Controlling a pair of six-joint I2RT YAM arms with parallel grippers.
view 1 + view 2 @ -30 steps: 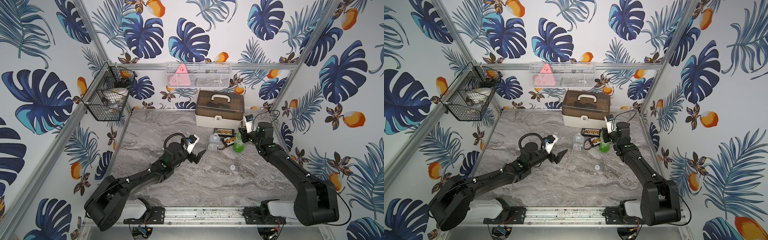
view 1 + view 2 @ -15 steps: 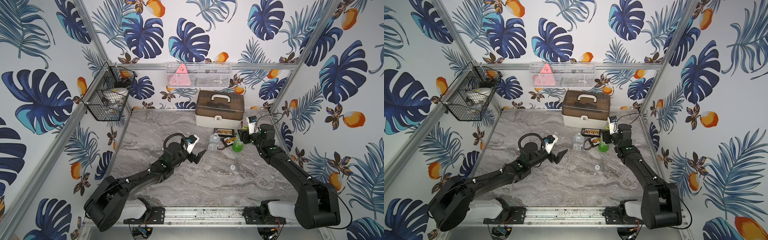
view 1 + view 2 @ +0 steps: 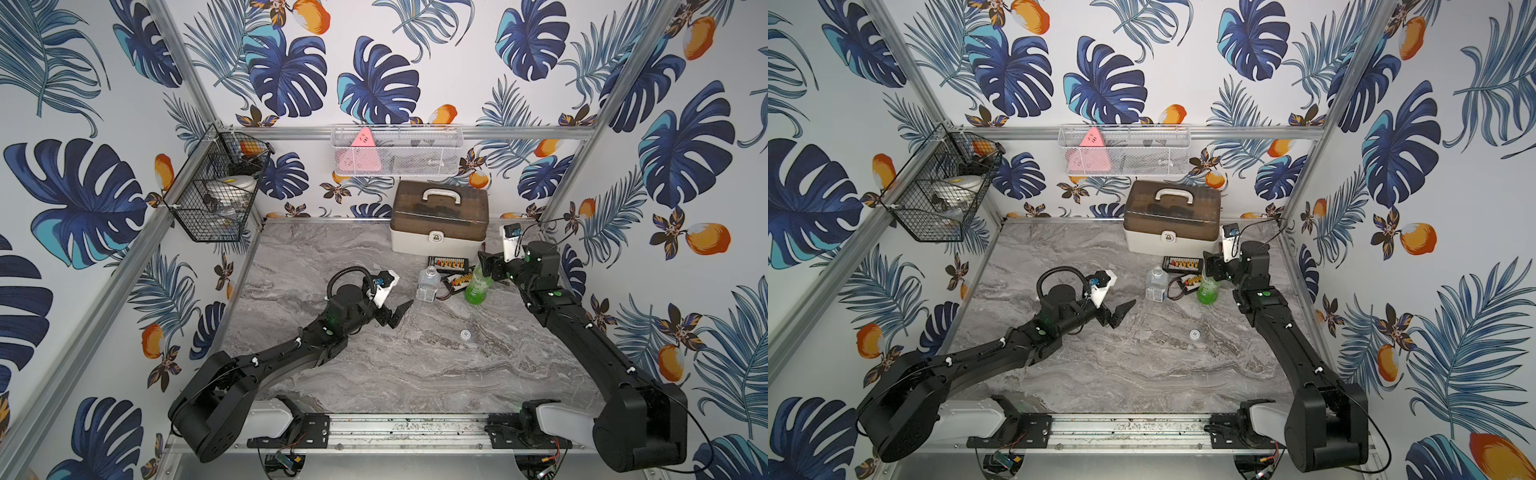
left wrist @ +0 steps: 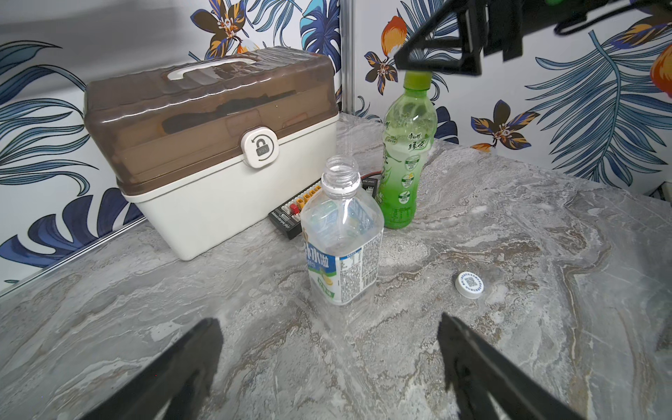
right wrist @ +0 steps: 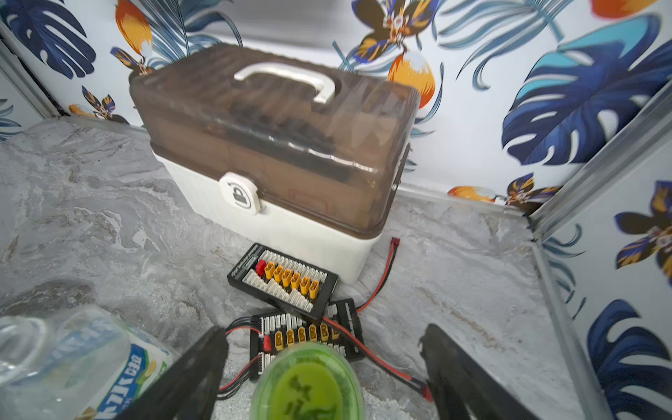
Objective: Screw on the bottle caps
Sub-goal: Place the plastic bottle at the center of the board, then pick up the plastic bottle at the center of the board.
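The tall green bottle stands upright at the back right with the yellow-green cap sitting on its neck. My right gripper hovers just above that cap, open, its fingers clear of it on either side. The clear bottle stands uncapped to the left of the green one. The whitish cap lies on the table in front of both. My left gripper is open and empty, well above the table, facing the clear bottle from a short way off.
A brown-lidded toolbox stands against the back wall. Two black connector boards with red wires lie between it and the bottles. A black wire basket and a white mesh basket hang on the walls.
My right gripper has opened, let go of the yellow-green cap and drawn back slightly from the green bottle. The left arm has not moved.
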